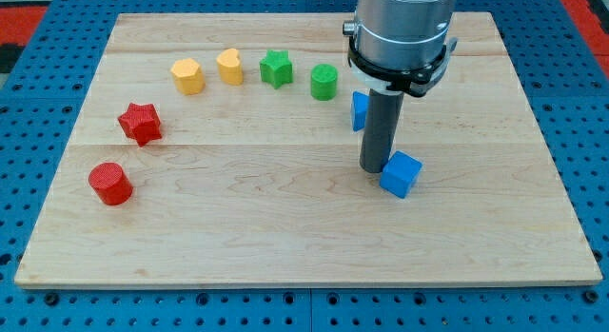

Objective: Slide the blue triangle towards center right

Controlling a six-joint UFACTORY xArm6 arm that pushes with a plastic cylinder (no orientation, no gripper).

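Nearest the view's bottom lies the bare front strip of the counter [304, 261], a pale wooden board on a blue pegged base. Just above it sits the blue cube [401, 173], turned corner-on, and my tip [373, 167] stands touching its left side. That contact looks incidental, since the cube is not the block named in the task.

The blue triangle [359, 110] is the piece half hidden behind my rod, above the tip and a little right of the board's middle; only its left part shows, so I cannot confirm its shape. It lies just right of the green cylinder [324, 82]. To send it rightward, I judge the tip must get round to its left side, between it and the green cylinder, where the gap is narrow.

Other blocks curve away in an arc toward the view's left: a green star [276, 68], a yellow heart-like block [229, 66], a yellow hexagon [188, 76], a red star [140, 123] and a red cylinder [110, 184]. All sit well apart from the tip and out of the path to the right.

My arm comes down from the view's top, its grey collar upright over the rod, which stands vertical. No jaws exist on this arm, so nothing can be said of them being apart or together
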